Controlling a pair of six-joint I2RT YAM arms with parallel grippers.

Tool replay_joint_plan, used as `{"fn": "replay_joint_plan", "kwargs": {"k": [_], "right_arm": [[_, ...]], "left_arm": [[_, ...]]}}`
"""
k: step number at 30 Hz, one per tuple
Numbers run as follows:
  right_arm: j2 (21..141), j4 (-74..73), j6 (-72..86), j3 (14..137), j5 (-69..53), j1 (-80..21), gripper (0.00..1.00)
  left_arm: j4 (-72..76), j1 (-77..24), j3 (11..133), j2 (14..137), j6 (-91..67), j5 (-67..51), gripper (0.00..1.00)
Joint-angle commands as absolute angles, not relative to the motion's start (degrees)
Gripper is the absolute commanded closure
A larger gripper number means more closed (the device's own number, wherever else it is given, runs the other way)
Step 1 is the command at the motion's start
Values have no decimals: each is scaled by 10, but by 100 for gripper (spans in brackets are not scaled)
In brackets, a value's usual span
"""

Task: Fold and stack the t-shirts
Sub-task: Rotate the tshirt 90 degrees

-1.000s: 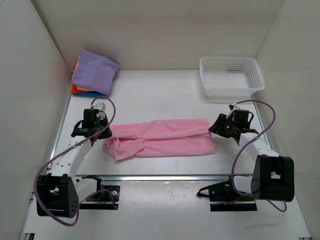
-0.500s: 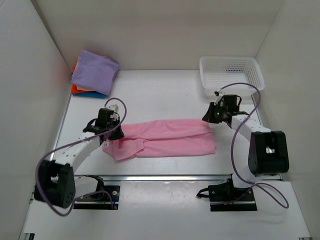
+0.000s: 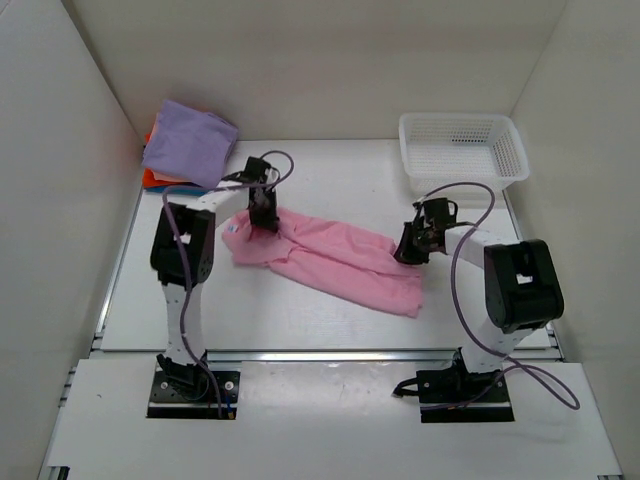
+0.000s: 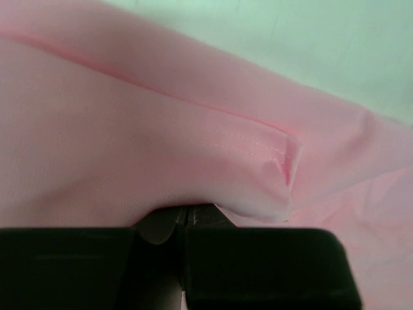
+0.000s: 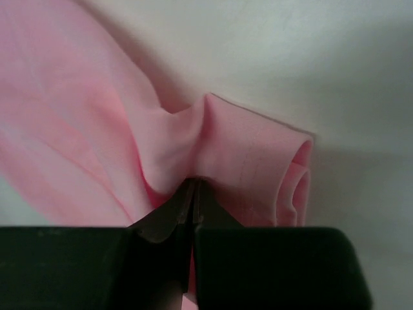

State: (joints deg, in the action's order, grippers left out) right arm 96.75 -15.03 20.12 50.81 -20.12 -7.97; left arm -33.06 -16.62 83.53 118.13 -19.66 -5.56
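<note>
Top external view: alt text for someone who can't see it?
The left gripper and right gripper each pinch an end of a pink t-shirt stretched slantwise between them. Folded shirts sit back left, a white basket back right.

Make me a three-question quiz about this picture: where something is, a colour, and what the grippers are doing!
1. Where is the white basket? A) back right B) back left C) front middle
2. What colour is the folded stack's top shirt? A) green B) lavender C) black
3. The left gripper and right gripper are: A) both open B) both shut on the pink shirt C) holding the basket

1 A, far right corner. 2 B, lavender cloth tops the pile. 3 B, wrist views show pink cloth pinched.
</note>
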Motion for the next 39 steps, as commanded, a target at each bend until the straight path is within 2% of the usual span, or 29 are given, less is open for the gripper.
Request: {"fn": "replay_joint_plan", "kwargs": {"k": [1, 4, 6, 8, 9, 14, 23, 29, 33, 36, 39], "right_arm": [[938, -222, 291, 433, -160, -165, 100], [883, -163, 390, 353, -156, -255, 100], [846, -85, 466, 284, -143, -308, 100], [804, -25, 551, 244, -126, -363, 100], [795, -4, 575, 234, -107, -380, 99], [814, 32, 597, 252, -77, -423, 100], [875, 70, 574, 292, -86, -427, 100], [854, 10, 488, 361, -62, -449, 100], [817, -50, 467, 403, -59, -447, 99], [758, -63, 451, 405, -63, -437, 91], [729, -103, 412, 412, -83, -403, 73]], "left_arm": [[-434, -163, 1028, 1272, -149, -59, 100], [-495, -178, 1203, 1375, -141, -71, 100], [-540, -184, 1311, 1440, -145, -117, 100], [-611, -185, 1490, 1545, -149, -154, 100], [-617, -184, 1520, 1575, -160, -179, 100], [-516, -192, 1431, 1537, -169, -206, 100], [-381, -156, 1476, 1567, -275, -242, 100], [-384, -140, 1501, 1504, -285, -309, 91], [-474, -134, 1410, 1406, -250, -292, 87], [-518, -117, 1288, 1299, -220, -272, 77], [-498, -123, 1119, 1191, -180, -231, 71]]}}
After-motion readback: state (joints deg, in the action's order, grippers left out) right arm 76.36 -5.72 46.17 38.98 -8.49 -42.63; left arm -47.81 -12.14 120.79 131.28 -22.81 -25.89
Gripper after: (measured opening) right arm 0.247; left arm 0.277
